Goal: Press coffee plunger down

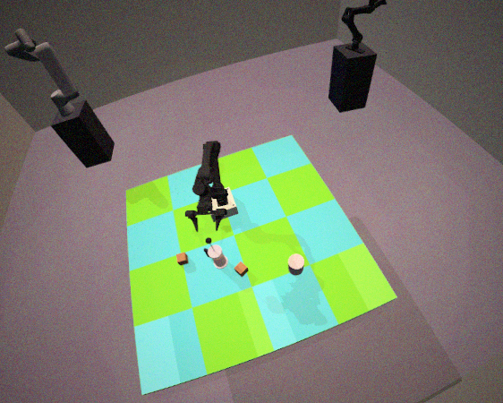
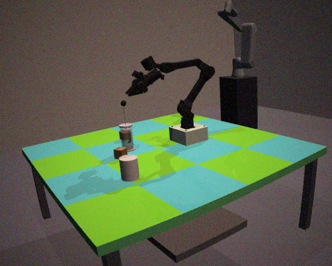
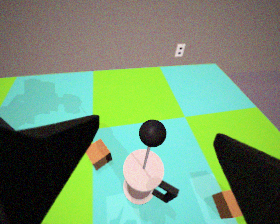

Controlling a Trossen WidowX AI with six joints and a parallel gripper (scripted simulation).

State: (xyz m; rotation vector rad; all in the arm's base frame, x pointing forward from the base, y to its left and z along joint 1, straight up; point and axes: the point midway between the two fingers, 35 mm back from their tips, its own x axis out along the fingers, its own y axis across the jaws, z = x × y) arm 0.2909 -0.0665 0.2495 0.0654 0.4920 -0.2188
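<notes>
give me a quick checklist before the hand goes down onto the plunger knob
1. Hand open and empty: ok.
2. Knob framed between the two fingers in the wrist view: ok.
3. Hand free of the knob: ok, a gap shows between them in the exterior view.
4. Plunger rod up, not yet pressed: ok.
5. Press upright on the table: ok.
6. Room around the press: cannot tell for sure; two brown cubes flank it and a cylinder stands further off, none seen touching it.
</notes>
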